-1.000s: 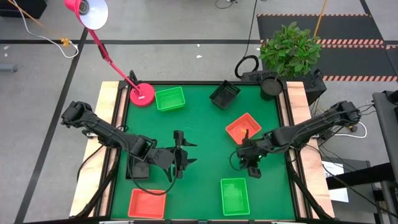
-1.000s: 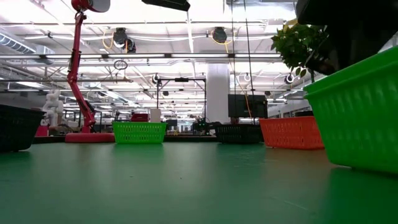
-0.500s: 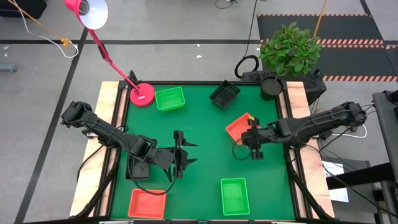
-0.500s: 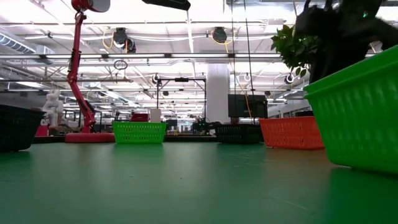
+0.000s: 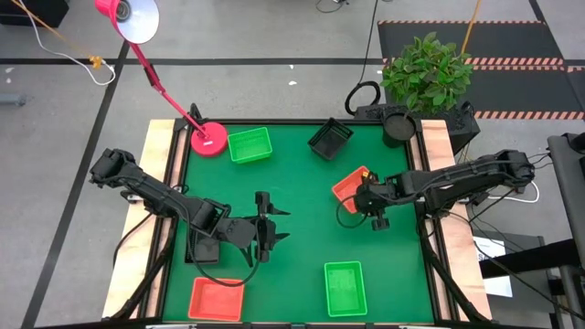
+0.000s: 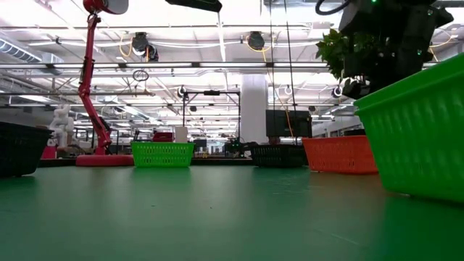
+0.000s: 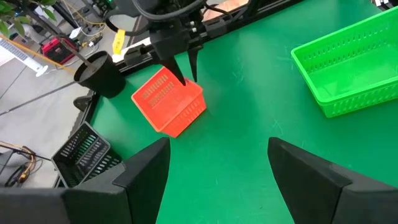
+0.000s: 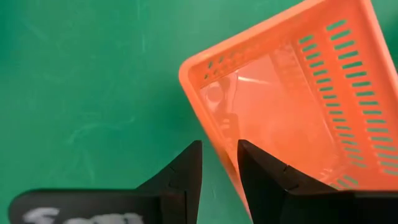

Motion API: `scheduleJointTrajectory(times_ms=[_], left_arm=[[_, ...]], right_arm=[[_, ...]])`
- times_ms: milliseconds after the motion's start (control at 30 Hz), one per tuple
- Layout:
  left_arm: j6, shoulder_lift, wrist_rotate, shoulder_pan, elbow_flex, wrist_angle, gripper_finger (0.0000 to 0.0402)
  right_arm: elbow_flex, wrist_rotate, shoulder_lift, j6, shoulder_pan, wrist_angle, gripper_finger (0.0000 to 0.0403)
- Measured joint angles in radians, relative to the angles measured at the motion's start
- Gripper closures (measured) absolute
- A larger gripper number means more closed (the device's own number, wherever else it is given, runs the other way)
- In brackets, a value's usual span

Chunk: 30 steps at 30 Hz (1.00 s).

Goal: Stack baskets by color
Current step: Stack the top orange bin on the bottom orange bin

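Observation:
A red-orange basket (image 5: pixel 349 185) sits right of the table's centre and also shows in the left wrist view (image 7: pixel 168 102). My right gripper (image 8: pixel 219 152) is open and points steeply down at the basket's near-right wall (image 8: pixel 208 118). One finger stands inside the wall and one outside. My left gripper (image 5: pixel 279 226) waits wide open near the table's middle, aimed at this basket. Two green baskets (image 5: pixel 249 144) (image 5: pixel 345 288), a black basket (image 5: pixel 330 137) and a second red-orange basket (image 5: pixel 218 297) rest on their bottoms on the green mat. My right gripper straddles the red-orange basket's near-right wall close to a corner (image 8: pixel 186 71), coming from above. I cannot tell whether either finger (image 8: pixel 186 168) touches the wall. The basket rests on the table.
A pink lamp base (image 5: pixel 209 139) stands at the far left corner. A dark pot (image 5: pixel 398 123) and a plant (image 5: pixel 425 73) stand at the far right. Another black basket (image 5: pixel 206 249) lies under my left arm. Open mat lies between the baskets.
My right gripper has gone from the near side toward the far edge, over the red-orange basket. It has come down and tipped to point more steeply down. The basket has stayed where it was.

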Motion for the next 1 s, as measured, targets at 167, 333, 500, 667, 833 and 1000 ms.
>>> scheduleJointTrajectory(times_ms=[167, 333, 500, 667, 833, 1000], left_arm=[[0.000, 0.000, 0.000, 0.000, 0.000, 0.000, 0.0131], [0.000, 0.000, 0.000, 0.000, 0.000, 0.000, 0.0131], [0.000, 0.000, 0.000, 0.000, 0.000, 0.001, 0.0131], [0.000, 0.000, 0.000, 0.003, 0.000, 0.011, 0.0131], [0.020, 0.000, 0.000, 0.004, 0.000, 0.028, 0.0131], [0.043, 0.000, 0.000, 0.002, 0.000, 0.029, 0.0131]], right_arm=[[-0.021, 0.020, 0.000, -0.026, 0.000, 0.035, 0.0304], [-0.042, 0.020, 0.000, -0.034, -0.015, 0.039, 0.0306], [-0.052, 0.020, 0.000, -0.033, -0.020, 0.059, 0.0351], [-0.043, 0.020, 0.000, 0.045, -0.013, 0.106, 0.0391], [0.016, 0.005, 0.000, 0.125, 0.020, 0.113, 0.0388], [0.109, -0.025, 0.007, 0.118, 0.083, 0.128, 0.0394]])
